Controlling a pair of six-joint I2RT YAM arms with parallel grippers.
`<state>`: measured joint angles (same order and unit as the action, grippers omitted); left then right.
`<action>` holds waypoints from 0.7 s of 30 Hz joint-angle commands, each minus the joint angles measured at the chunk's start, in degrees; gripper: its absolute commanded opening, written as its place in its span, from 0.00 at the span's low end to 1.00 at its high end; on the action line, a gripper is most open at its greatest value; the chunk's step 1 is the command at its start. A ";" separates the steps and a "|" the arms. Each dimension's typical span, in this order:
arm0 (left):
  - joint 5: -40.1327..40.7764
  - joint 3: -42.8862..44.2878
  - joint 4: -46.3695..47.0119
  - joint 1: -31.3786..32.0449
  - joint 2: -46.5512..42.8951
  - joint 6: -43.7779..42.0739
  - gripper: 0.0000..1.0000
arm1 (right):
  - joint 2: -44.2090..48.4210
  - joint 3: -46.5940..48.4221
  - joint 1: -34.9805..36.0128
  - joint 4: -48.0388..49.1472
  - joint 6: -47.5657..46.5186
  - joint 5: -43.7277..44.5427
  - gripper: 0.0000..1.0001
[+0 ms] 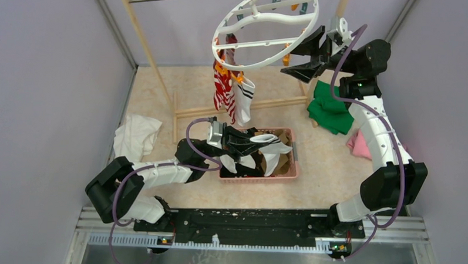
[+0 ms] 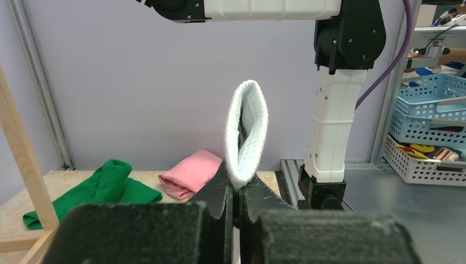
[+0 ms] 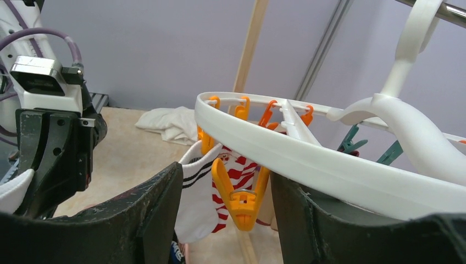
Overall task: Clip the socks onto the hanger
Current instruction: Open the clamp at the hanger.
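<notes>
Three socks (image 1: 224, 92) hang off our hanger (image 3: 308, 159). Our left gripper (image 1: 256, 140) pinches a white sock (image 2: 258, 126) over the basket (image 1: 259, 177), and our right gripper (image 1: 302, 57) gapes wide at the rim.

From my left wrist, only the cuff of the white sock (image 2: 247, 132) rises above my left fingers (image 2: 217, 192); the rest is hidden behind them. From my right wrist, the hanger (image 3: 308, 160) runs off the right edge, its hook off the top. From above, my right arm (image 1: 376, 128) covers part of the pink cloth (image 1: 358, 145)
</notes>
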<state>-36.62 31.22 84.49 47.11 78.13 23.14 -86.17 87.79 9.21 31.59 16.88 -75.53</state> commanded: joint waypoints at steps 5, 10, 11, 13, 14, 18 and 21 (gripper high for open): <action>-0.51 0.86 6.13 0.52 -1.84 -1.21 0.00 | 1.00 2.01 0.59 2.31 2.28 0.84 0.58; -0.32 0.67 5.96 0.59 -1.90 -1.34 0.00 | 1.00 2.08 0.67 1.87 2.55 2.30 0.57; -0.30 0.67 5.96 0.61 -2.00 -1.34 0.00 | 0.99 2.04 0.71 1.69 2.62 2.46 0.57; -0.23 0.56 5.93 0.61 -1.94 -1.43 0.00 | 0.92 1.99 0.87 1.57 2.48 2.60 0.57; -0.28 0.58 5.95 0.61 -1.92 -1.39 0.00 | 0.92 1.95 0.96 1.51 2.38 2.70 0.58; -0.18 0.59 5.95 0.62 -2.01 -1.43 0.00 | 0.91 1.95 1.24 1.39 2.36 2.95 0.58; -0.17 0.51 5.95 0.63 -2.10 -1.45 0.00 | 0.86 2.03 1.33 1.30 2.39 3.30 0.58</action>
<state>-36.60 31.22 84.49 47.42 77.71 22.52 -86.17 87.79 9.78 31.73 18.68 -73.36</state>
